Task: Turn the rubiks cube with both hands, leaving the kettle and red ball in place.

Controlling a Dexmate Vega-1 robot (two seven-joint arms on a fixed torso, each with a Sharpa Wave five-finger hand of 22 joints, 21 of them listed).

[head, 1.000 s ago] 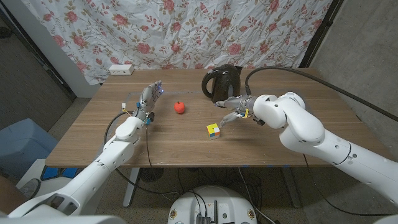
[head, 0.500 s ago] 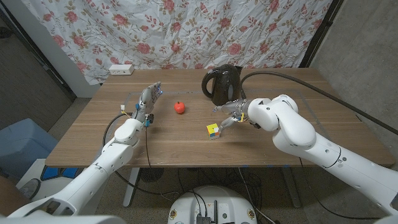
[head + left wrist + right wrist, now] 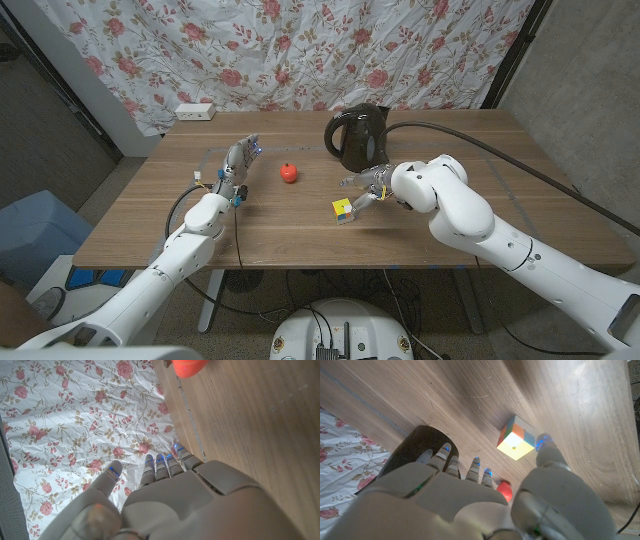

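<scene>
The rubiks cube (image 3: 343,210) sits on the wooden table (image 3: 300,235) near its front middle, yellow face up; it also shows as the rubiks cube (image 3: 516,438). My right hand (image 3: 366,187) hovers just right of it, fingers spread, holding nothing, close to the cube but apart from it. The black kettle (image 3: 357,136) stands behind the cube, also seen as kettle (image 3: 415,447). The red ball (image 3: 289,173) lies left of the kettle. My left hand (image 3: 238,160) stands left of the ball, fingers (image 3: 160,464) extended, holding nothing.
A white power strip (image 3: 195,112) lies at the table's back left corner. A flowered cloth (image 3: 300,50) hangs behind the table. A cable (image 3: 470,128) runs over the right side of the table behind my right arm.
My right hand has moved left, closer to the cube. The left hand, cube, kettle and ball have stayed put.
</scene>
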